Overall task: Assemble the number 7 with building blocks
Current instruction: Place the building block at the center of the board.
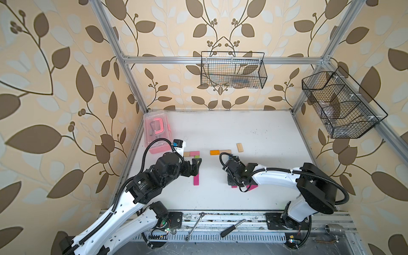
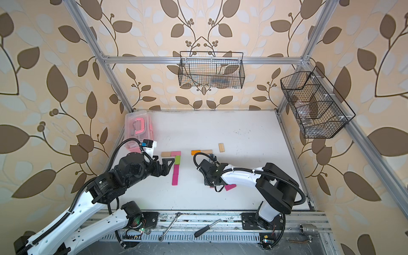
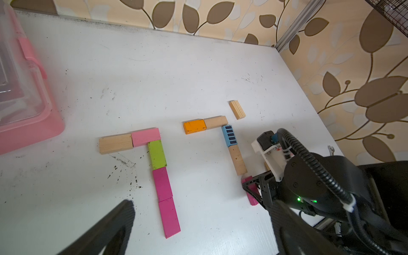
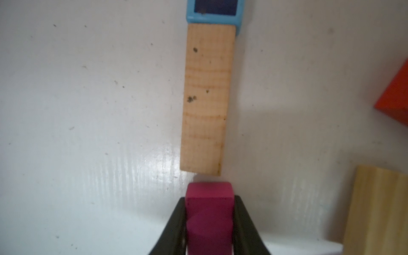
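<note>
Magenta block (image 4: 209, 206) gripped within right claw (image 4: 209, 198), beside wood block (image 4: 206, 99).

— Count of magenta blocks (image 3: 162, 184)?
— Four in sight. Plain wood blocks (image 3: 116, 143): five, counting the ridged block (image 3: 237, 109) far right.
— Other colours?
— One each: pink block (image 3: 145, 136), lime green block (image 3: 157, 154), orange block (image 3: 195, 126), blue striped block (image 3: 229, 138), red block (image 4: 395, 99).
— Beyond blocks?
— Two wire baskets (image 1: 234, 75), one pink plastic box (image 1: 148, 132) far left, one wrench (image 1: 195, 225) and one screwdriver (image 1: 233, 228) near.
</note>
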Robot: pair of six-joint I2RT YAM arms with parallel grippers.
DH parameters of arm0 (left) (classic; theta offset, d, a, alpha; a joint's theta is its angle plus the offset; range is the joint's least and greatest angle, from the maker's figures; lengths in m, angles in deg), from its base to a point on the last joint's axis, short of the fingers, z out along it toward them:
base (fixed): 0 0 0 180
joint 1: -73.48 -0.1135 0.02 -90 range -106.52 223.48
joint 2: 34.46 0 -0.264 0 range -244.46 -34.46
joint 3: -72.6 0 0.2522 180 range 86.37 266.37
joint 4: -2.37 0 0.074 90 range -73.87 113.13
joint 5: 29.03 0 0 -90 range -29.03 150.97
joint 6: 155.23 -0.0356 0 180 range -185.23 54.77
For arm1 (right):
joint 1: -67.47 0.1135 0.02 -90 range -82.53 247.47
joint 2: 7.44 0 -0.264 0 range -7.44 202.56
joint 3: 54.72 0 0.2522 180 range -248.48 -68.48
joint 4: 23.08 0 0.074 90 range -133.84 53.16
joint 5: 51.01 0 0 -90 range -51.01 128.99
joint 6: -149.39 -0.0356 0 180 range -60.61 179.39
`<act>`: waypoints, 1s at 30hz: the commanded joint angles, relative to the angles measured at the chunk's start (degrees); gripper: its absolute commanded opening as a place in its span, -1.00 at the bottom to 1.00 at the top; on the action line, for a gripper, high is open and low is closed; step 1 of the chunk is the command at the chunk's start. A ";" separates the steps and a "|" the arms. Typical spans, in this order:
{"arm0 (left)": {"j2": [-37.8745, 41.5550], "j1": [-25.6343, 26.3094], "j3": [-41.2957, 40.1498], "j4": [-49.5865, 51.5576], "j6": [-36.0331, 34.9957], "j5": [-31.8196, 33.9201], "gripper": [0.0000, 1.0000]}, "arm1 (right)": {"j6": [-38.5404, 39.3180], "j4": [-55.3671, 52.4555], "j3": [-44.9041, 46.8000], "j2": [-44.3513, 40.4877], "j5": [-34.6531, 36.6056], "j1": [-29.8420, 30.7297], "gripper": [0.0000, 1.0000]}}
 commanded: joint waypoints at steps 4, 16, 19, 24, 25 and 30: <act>0.07 -0.50 0.22 -1.41 -0.37 -0.12 0.98 | -1.17 0.34 -1.91 1.86 -0.39 -0.01 -0.53; -0.76 -0.50 0.22 -1.30 -0.35 0.23 0.98 | 4.91 -1.70 0.22 -6.13 1.67 0.95 0.26; -1.14 -0.50 0.38 -1.25 -0.41 0.31 0.98 | 8.45 -1.55 3.57 -11.40 1.09 1.82 0.26; -1.68 -0.50 0.47 -1.19 -0.59 0.65 0.98 | 6.92 -2.26 11.36 -19.01 0.93 4.15 0.19; -1.76 -0.50 0.61 -1.19 -0.67 0.74 0.98 | 6.54 -2.02 12.39 -19.69 0.93 4.75 0.18; -2.28 -0.50 0.48 -1.07 -0.74 1.13 0.98 | 5.61 0.53 15.40 -19.37 2.30 7.45 -0.02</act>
